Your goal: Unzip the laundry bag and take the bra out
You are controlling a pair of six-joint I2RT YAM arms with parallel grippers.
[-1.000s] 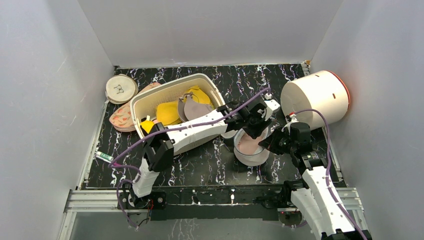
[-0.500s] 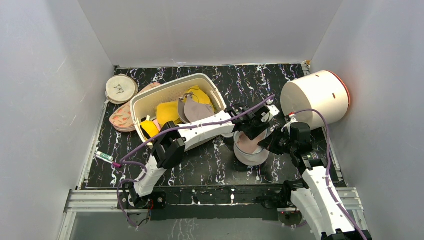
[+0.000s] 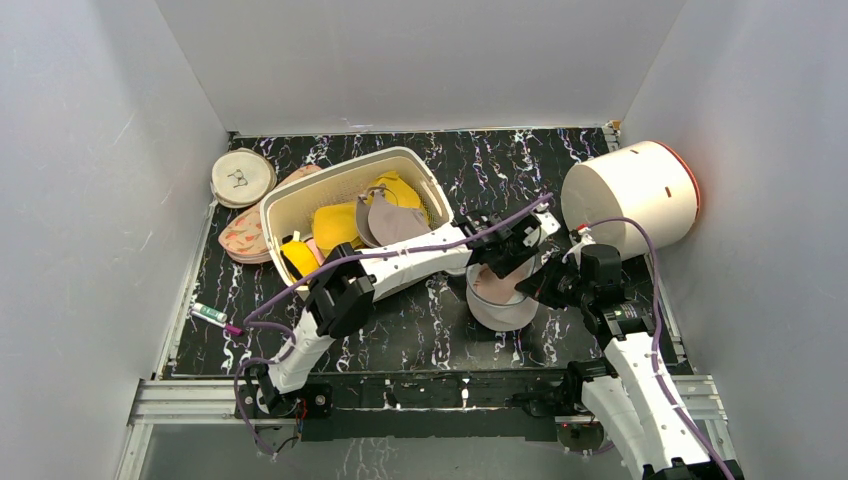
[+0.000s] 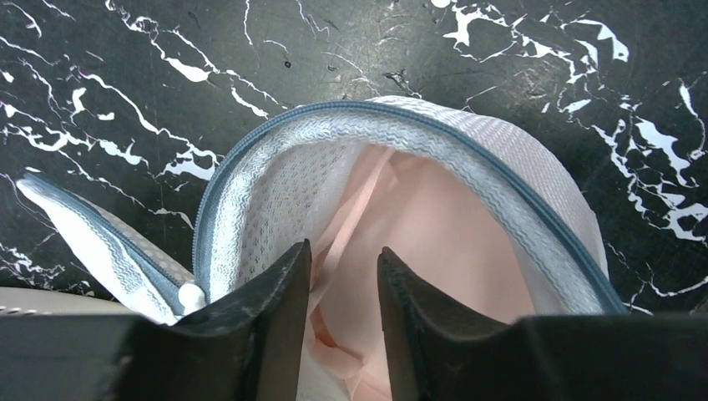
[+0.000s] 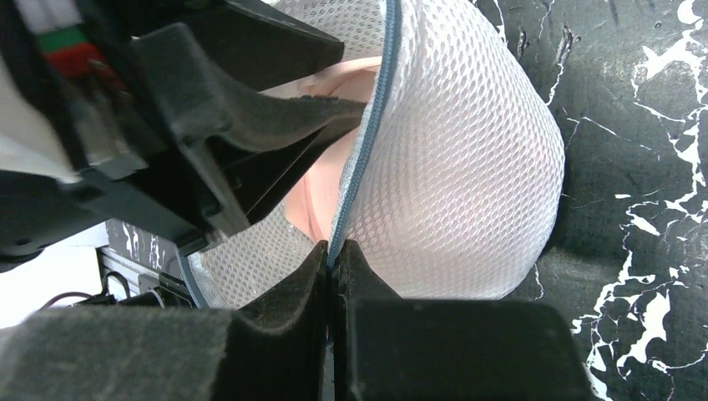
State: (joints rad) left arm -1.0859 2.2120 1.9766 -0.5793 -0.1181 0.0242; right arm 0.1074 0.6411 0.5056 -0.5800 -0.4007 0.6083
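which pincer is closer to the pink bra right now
Left. The left pincer is open inside the laundry bag, just over the bra; the right pincer clamps the bag's rim.

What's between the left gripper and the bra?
Nothing. The left wrist view shows the left gripper open at the unzipped mouth of the laundry bag, the bra bare directly ahead.

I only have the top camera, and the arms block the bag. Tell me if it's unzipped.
Observer: Yes. The left wrist view shows the laundry bag unzipped, with its mouth gaping and the bra showing inside.
Operator: Now the left arm.
Observer: The left gripper is open at the bag's mouth. Pink fabric shows in the gap, and the gripper has not closed on it.
Operator: Now the right one.
Observer: The right gripper is shut on the bag's grey zip edge.
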